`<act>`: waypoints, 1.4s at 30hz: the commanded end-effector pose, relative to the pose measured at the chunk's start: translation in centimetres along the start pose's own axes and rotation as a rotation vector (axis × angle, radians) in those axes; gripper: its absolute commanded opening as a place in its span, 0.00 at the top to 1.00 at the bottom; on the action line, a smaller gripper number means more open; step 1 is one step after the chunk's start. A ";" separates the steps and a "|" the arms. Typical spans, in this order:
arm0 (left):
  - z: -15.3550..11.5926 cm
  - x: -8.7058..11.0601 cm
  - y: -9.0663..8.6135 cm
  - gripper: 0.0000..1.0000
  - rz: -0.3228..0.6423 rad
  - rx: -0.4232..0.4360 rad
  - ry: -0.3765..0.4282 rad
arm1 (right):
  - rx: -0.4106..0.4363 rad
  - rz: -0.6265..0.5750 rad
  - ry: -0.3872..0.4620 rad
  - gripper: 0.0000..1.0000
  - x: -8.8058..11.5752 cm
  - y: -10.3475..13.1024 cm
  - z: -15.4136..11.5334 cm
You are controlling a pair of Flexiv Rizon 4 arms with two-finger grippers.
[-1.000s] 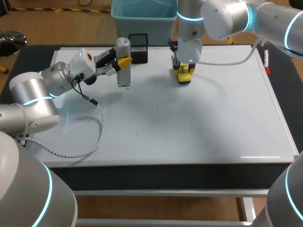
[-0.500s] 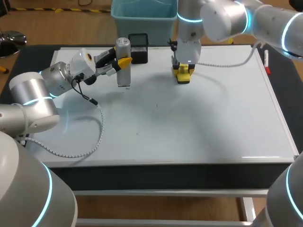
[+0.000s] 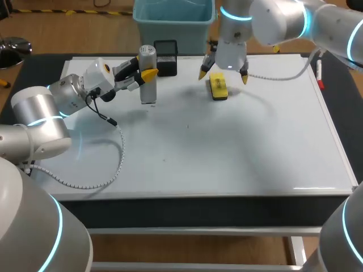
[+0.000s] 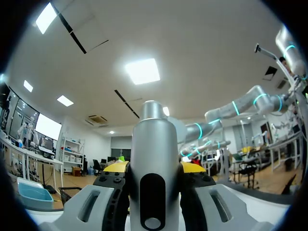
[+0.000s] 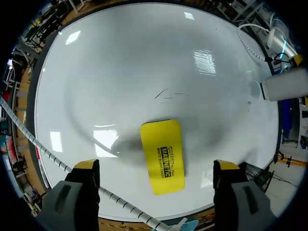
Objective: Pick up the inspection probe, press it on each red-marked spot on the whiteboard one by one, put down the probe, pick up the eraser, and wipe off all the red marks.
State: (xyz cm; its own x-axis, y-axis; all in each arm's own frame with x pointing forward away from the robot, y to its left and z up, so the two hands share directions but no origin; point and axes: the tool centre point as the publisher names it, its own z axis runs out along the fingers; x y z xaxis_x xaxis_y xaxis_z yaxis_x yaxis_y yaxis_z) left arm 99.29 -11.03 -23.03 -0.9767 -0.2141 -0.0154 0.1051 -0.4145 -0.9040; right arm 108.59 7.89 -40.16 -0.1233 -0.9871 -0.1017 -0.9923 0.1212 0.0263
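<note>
The silver inspection probe is held upright in the air above the whiteboard at the back left. My left gripper is shut on it from the side. In the left wrist view the probe fills the gap between the yellow fingertips. The yellow eraser lies flat on the board at the back middle. Just above it my right gripper is open, its tips spread wide to either side. The right wrist view shows the eraser lying free under the open right gripper. I see no red marks, only faint thin strokes.
A black holder stands at the board's back edge beside the probe. A red marker lies on the right border. Coiled white cables trail over the board from the left arm and the right arm.
My right gripper has opened wide, let go of the eraser and lifted slightly; the eraser stays on the board. The left arm and the probe have not moved.
</note>
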 end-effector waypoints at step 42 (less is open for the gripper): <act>0.1 0.0 -0.1 1.00 0.002 0.000 -0.001 | -0.152 0.675 -0.604 0.00 6.5 -11.0 -12.5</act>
State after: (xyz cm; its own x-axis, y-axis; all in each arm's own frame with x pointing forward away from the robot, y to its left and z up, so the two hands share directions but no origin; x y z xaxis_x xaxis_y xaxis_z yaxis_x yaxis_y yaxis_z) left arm 99.29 -11.03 -23.04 -0.9767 -0.2142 -0.0154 0.1051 -0.4145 -0.9039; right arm 119.24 -1.09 -28.83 -0.7061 -0.4825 -0.5183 -0.6992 0.5912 0.4020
